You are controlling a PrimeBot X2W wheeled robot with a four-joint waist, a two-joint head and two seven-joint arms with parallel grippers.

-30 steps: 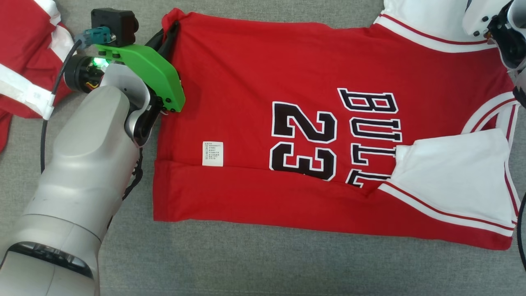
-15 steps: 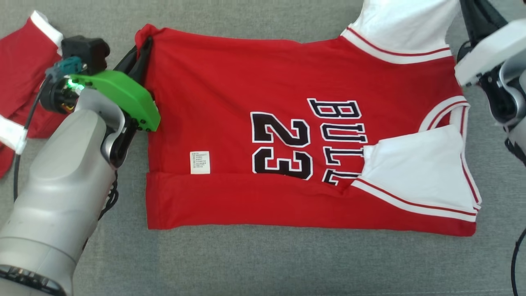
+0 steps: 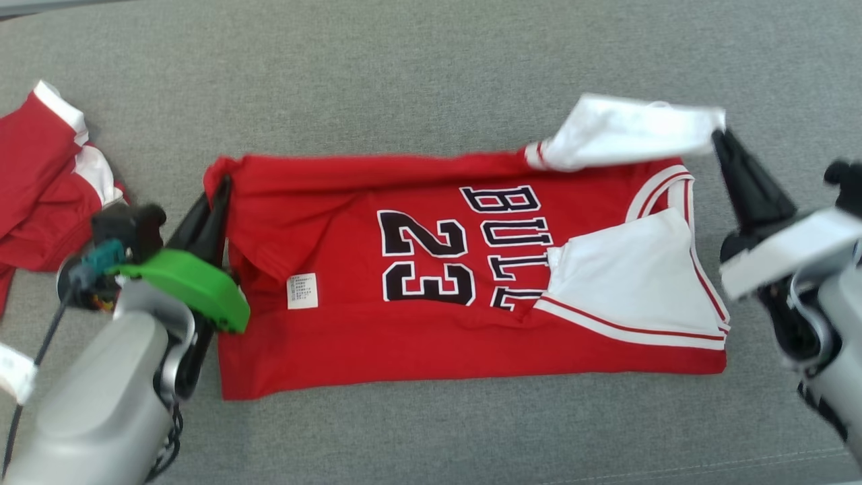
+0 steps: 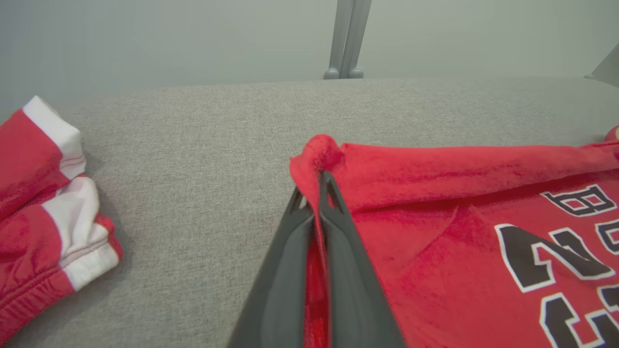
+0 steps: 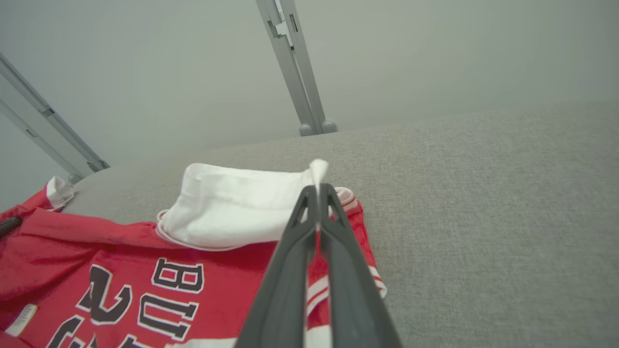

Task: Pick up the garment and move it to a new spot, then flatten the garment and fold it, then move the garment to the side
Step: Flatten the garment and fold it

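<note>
cloth is pinched in both clenched jaws: a hem corner of the jersey (image 3: 431,337) by the left gripper (image 3: 222,185) at centre left, its white shoulder by the right gripper (image 3: 718,137) at upper right. folding seems in hand; next, the lifted edge must be laid over the lower edge.

Shows a worktop (image 3: 431,67) covered in grey woven fabric, backed by a plain pale grey-green wall (image 4: 145,38); has slanted grey metal struts (image 5: 296,67) rising at its far edge.
</note>
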